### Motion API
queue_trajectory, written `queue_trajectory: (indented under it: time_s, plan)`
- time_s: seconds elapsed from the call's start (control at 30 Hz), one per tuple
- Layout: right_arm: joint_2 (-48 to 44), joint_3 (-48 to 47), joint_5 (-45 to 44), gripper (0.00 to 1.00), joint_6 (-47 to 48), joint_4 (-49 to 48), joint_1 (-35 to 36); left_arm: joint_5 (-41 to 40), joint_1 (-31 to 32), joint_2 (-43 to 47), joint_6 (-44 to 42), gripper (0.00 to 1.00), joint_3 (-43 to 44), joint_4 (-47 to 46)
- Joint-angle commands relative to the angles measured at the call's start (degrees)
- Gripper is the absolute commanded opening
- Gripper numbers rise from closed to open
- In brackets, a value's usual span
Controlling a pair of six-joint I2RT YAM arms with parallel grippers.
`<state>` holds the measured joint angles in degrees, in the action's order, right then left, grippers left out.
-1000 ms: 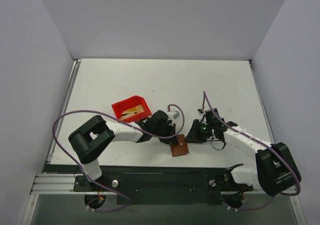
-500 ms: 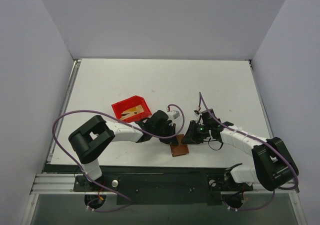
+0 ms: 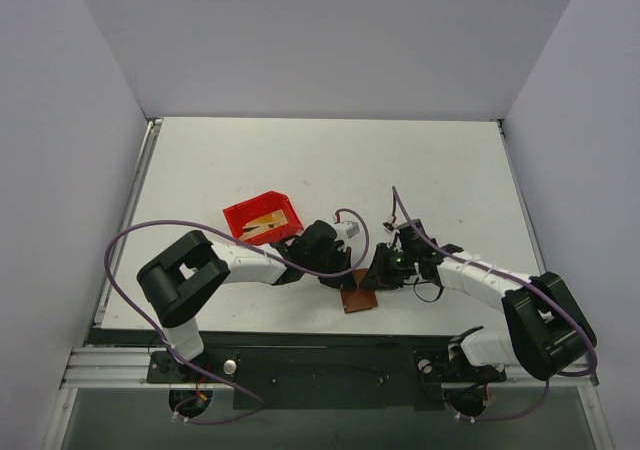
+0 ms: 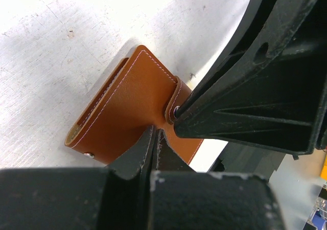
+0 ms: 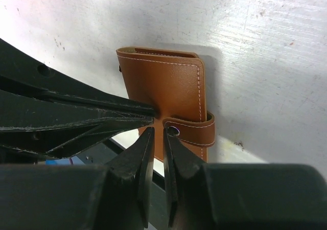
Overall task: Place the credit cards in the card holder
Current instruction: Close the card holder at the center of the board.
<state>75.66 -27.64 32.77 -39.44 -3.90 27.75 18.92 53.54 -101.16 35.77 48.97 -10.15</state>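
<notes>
Both grippers met at the brown card holder near the table's front edge.

From the top, the card holder (image 3: 358,298) lay low and center on the table (image 3: 300,160). The left gripper (image 3: 347,278) and right gripper (image 3: 372,282) were at its upper edge, and the credit cards (image 3: 265,222) sat in the red bin (image 3: 240,215) to the upper left. In the left wrist view, the left gripper's jaws were fully together, tips against the folded holder's cover. In the right wrist view, the right gripper's jaws showed a narrow slit, tips at the snap tab (image 5: 196,132).
</notes>
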Motion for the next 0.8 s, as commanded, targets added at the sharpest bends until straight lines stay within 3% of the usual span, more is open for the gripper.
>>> queue_trajectory:
  time_s: [0.0, 0.3, 0.77]
  plan:
    - [-0.2, -0.9, -1.5, 0.09, 0.2, 0.4, 0.7, 0.3, 0.3, -0.2, -0.5, 0.0, -0.5, -1.3]
    - [-9.5, -1.9, -8.4, 0.09, 2.2, 6.9, 0.5, 0.5, 0.3, -0.3, -0.5, 0.0, -0.5, -1.6]
    - [-6.7, -1.3, -8.1, 0.09, 3.0, 7.2, -0.1, 0.3, 0.3, -0.3, -0.3, 0.0, -0.4, -1.5]
